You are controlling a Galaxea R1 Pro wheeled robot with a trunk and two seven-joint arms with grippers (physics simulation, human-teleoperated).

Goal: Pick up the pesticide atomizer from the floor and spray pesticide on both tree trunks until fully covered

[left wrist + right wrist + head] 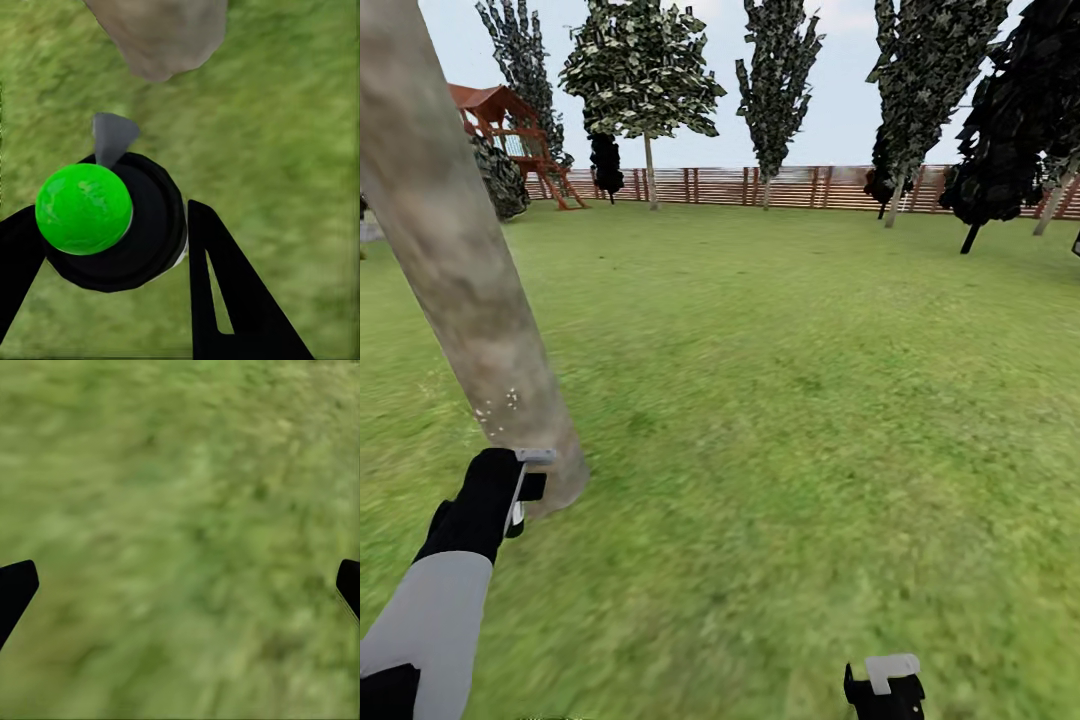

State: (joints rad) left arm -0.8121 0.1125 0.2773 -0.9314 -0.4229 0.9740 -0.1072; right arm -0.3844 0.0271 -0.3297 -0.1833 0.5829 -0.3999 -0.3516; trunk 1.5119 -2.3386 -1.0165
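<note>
One thick pale grey-brown mottled tree trunk (455, 270) leans at head view left, white specks low on it; left pincer (520, 490) beside its base on green lawn (790, 400). Left wrist: pincer pinching black atomizer with green round cap (84, 208), grey nozzle toward trunk base (161, 34). Right wrist: right pincer (180, 592) fingers spread wide over grass.

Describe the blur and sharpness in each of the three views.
Head view: lawn smeared, thick pale mottled tree trunk soft. Left wrist view: green-capped black atomizer sharpest between the left gripper fingers, grass blurry. Right wrist view: grass wholly blurred, right gripper fingertips at the edges.
</note>
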